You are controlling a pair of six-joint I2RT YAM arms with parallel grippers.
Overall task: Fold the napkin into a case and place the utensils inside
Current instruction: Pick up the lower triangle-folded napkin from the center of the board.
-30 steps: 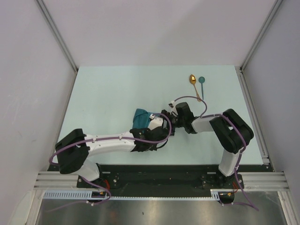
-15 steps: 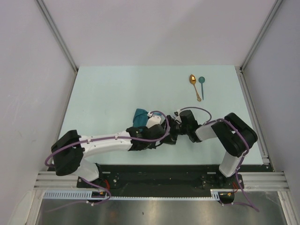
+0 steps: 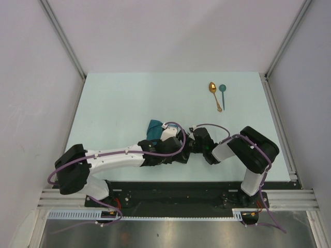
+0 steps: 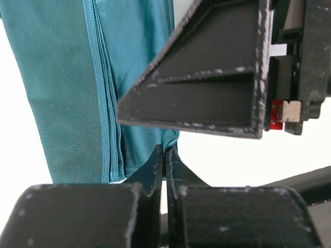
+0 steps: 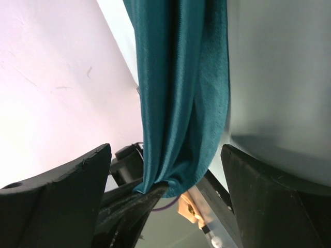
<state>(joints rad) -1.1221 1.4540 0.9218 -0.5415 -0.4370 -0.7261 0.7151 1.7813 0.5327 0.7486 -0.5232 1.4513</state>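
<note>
Napkin (image 3: 153, 129) bunched in folds near middle of bench (image 3: 119, 103) | left arm stretched low rightward, left claw (image 4: 164, 155) clamped on cloth edge | right arm elbow-bent, right claw (image 5: 165, 150) spread wide, folds between fingers | gold spoon (image 3: 212, 87), teal spoon (image 3: 222, 88) close together, farther back.

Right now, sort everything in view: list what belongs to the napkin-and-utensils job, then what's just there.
Job:
- napkin, pinched in the shut left gripper
- right gripper, open, with the hanging cloth between its fingers
- gold spoon and teal spoon, lying far right on the table

Just there:
- table
- enclosure walls
- base rail
</note>
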